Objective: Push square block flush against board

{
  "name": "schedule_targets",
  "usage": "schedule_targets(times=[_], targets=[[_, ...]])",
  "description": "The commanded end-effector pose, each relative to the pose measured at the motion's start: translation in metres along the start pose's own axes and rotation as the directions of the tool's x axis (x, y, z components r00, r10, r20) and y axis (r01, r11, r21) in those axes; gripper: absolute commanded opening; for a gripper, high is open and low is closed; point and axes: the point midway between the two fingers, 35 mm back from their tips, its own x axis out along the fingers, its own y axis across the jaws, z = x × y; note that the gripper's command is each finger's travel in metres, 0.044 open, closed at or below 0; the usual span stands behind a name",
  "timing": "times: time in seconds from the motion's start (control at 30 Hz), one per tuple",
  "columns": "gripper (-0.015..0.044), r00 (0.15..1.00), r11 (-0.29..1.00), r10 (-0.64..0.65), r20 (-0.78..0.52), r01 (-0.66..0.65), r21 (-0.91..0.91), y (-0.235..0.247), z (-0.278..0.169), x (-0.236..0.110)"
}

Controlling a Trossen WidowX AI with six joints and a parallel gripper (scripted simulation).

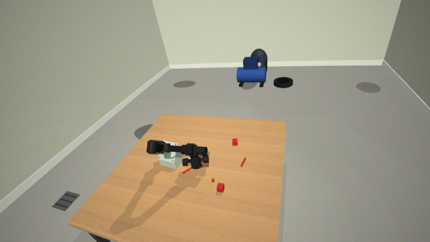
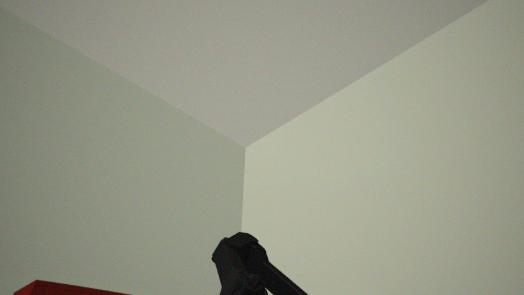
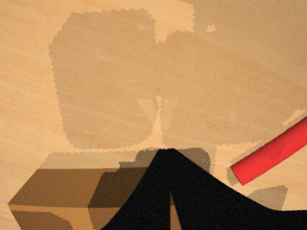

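My gripper is shut with nothing between its fingers and sits low over the wooden table. A wood-coloured block lies in shadow just left of the fingertips in the wrist view. In the top view it shows as a small brown piece right beside the gripper. I cannot tell whether the fingers touch it. I cannot make out a separate board in any view. The exterior view shows only walls, the ceiling, a part of the arm and a part of something red.
A red stick lies just right of the fingertips. Another red stick, two red cubes and a tiny red piece lie further out. The arm's white base stands behind the gripper.
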Motion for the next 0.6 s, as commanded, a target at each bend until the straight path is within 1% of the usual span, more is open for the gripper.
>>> schedule_targets(times=[0.0,0.57], targets=[[0.0,1.0,1.0,-0.008,-0.014,0.008,-0.007,-0.002,-0.01,0.002],[0.0,1.0,1.0,-0.006,-0.018,0.006,-0.007,0.002,-0.035,0.002]])
